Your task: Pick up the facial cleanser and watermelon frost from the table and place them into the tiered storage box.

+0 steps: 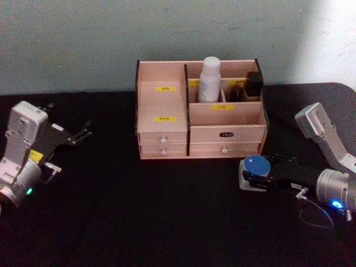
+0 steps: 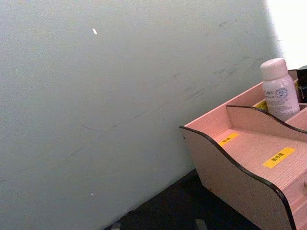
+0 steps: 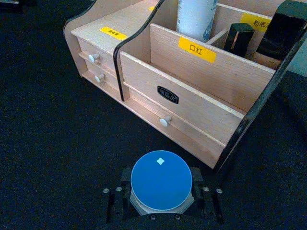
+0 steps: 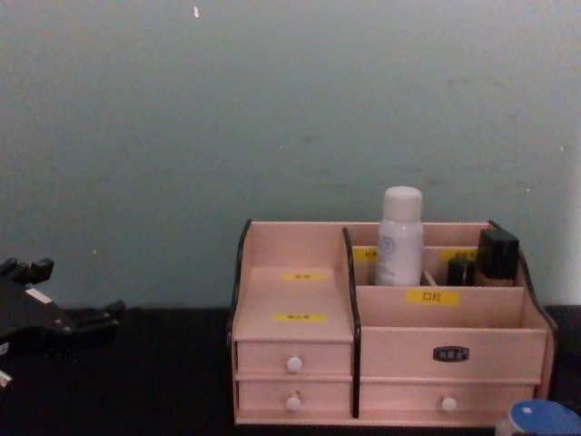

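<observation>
Black worktop (image 1: 139, 222) recorded against a pale green wall (image 1: 72, 39). Found tiered storage box (image 1: 162, 119) standing at far centre, drawers facing the near side. Noted facial cleanser (image 1: 210, 80) upright inside a far upper compartment of that box, just right of the tall dark-edged divider, with its cap above the rim. Logged small dark bottles (image 1: 254, 84) in the far right compartments, near the cleanser but not touching it. Located watermelon frost (image 1: 256, 164) outside the box, just near of the box's right corner, blue lid up. Saw right gripper (image 1: 257, 179) reaching in from the right and closing on the watermelon frost. Confirmed in right wrist view, with fingers (image 3: 206, 201) at both sides. Could not tell whether watermelon frost rested on the worktop or hung just clear. Found left gripper (image 1: 87, 129) at far left, well apart from the box, spread wide and holding nothing.
</observation>
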